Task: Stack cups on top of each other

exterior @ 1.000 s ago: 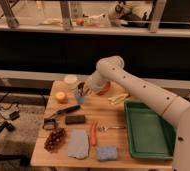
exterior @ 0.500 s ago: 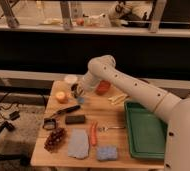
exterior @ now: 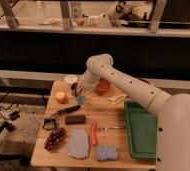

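Gripper [exterior: 78,93], fingers clenched, over the far-left part of the table [exterior: 107,113], just above the light-blue tumbler [exterior: 81,100], which stands between the orange [exterior: 61,96] and the red bowl [exterior: 103,87].

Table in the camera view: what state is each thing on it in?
gripper, shut, low over the back-left part of the table
light-blue tumbler, on the table, just under the gripper
red bowl, upright, partly behind the arm
green tray, flat, nothing visible inside
orange, whole
cloth, spread flat
carrot, lying whole
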`<state>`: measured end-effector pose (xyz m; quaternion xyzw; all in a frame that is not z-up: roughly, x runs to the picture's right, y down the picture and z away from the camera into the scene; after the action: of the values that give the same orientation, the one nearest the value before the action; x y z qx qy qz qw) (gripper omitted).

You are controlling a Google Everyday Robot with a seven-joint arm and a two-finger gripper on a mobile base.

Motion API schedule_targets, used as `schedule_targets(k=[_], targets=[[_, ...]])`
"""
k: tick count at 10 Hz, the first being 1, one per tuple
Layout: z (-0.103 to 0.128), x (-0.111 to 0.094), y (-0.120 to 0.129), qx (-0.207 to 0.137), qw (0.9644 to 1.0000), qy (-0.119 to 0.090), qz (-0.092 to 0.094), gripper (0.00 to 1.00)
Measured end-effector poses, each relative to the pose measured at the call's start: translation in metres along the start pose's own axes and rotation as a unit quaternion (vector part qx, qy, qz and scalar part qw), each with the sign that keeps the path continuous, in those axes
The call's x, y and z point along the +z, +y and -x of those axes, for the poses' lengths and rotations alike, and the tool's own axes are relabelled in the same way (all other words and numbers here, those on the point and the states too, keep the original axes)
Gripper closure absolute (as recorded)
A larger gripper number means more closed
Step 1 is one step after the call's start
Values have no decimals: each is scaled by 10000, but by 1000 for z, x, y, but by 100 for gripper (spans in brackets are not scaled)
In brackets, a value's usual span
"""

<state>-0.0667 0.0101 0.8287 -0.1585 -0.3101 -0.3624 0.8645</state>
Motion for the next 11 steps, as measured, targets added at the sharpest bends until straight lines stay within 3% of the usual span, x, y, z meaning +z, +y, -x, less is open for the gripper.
schedule_targets(k=[4,11], targets=[[-13,8,5,17,10000,-5,76,100],[-8,19,1,-307,9987,167,362,100]])
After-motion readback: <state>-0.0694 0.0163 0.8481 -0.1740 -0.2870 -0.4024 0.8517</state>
